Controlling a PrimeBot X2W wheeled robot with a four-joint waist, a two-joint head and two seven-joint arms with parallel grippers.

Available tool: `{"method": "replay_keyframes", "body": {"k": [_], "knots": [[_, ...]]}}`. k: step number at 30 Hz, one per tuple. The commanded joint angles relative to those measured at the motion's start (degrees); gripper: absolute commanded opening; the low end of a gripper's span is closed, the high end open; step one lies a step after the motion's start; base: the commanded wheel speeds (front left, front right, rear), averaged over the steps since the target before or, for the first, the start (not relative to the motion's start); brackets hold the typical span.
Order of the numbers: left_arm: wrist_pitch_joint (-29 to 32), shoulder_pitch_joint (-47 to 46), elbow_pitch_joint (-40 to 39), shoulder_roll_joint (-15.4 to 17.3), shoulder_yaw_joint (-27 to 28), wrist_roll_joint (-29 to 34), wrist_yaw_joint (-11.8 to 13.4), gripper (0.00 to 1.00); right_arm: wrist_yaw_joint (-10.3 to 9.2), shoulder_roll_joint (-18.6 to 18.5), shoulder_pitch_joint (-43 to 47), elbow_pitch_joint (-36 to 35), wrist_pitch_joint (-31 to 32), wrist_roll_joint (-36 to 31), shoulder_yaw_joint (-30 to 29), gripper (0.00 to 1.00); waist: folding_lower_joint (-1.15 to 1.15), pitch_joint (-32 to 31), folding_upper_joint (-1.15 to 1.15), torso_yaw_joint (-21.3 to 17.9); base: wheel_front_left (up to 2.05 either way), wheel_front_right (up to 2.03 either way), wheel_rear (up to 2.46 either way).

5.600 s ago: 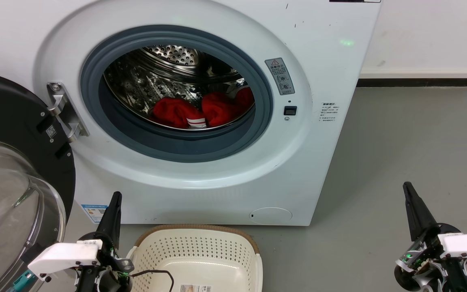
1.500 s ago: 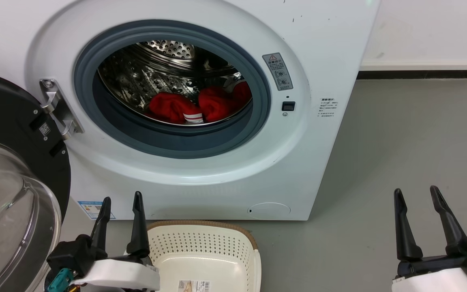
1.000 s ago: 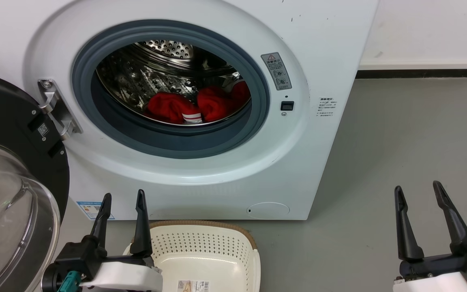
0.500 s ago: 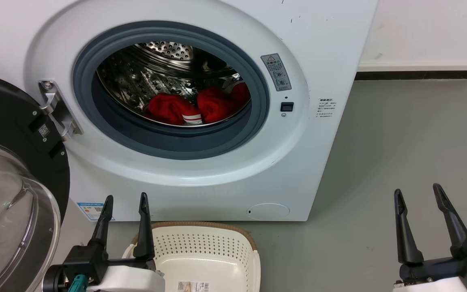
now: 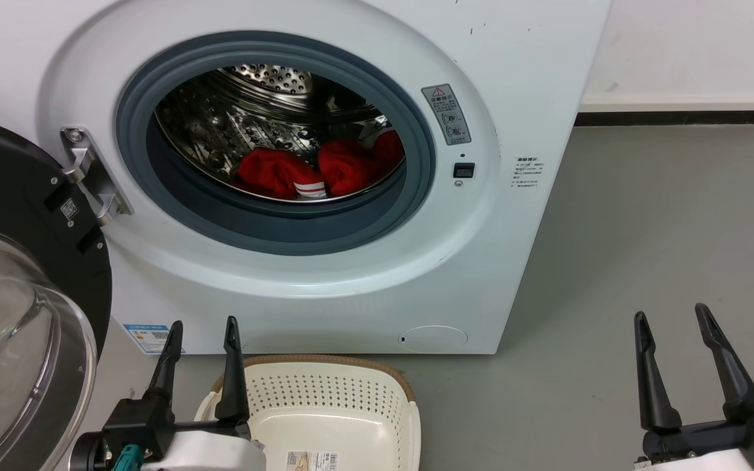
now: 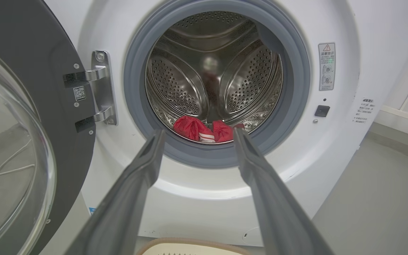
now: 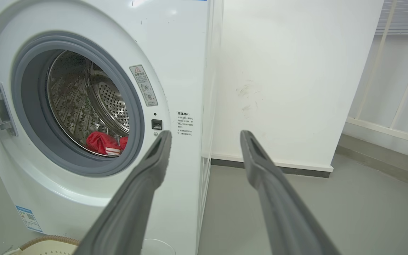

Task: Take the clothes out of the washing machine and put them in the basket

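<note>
Straight ahead of your left gripper (image 5: pixel 203 322), framed between its two fingertips in the left wrist view: the clothes (image 5: pixel 275 173), a red heap low at the front of the drum (image 5: pixel 233 124). One piece shows white stripes at its near edge; plain red lies beside it, toward the side of your right gripper (image 5: pixel 670 311).

Around them stands the washing machine (image 5: pixel 521 98), facing both tools. Its door (image 5: pixel 17 314) hangs wide open off the left gripper's outer side, glass bulge toward you, hinge (image 5: pixel 89 173) exposed. A grey rubber ring (image 5: pixel 285 229) runs around the opening.

The basket (image 5: pixel 324 392) sits on the floor (image 5: pixel 645 216) just inboard of the left gripper, below the opening and close before the machine's foot. That gripper's inner finger overlaps the basket's near corner in the head view; touching or above it, you cannot tell. A barcode label (image 5: pixel 313 461) lies on the basket's bottom.

Left gripper: fingers spread, holding nothing, pointing at the opening.

Right gripper: fingers spread, holding nothing, well off to the machine's right over bare floor. It points past the machine's corner toward the white wall (image 5: pixel 678 46).
</note>
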Motion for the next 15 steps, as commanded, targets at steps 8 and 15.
{"method": "replay_keyframes", "body": {"k": [8,15], "knots": [[-0.2,-2.7,1.2,0.1,0.8,0.6,-0.1,1.0,-0.02,0.1,-0.7,-0.5,-0.1,0.2,0.3,1.0,0.0,1.5,0.0,-0.5,0.0,0.0,0.0],[-0.2,-12.8,8.8,0.0,1.7,3.0,-2.6,1.0,-0.02,0.1,-3.7,-1.2,-0.1,0.3,1.4,1.0,0.0,6.6,0.0,-2.3,0.0,0.0,0.0]]}}
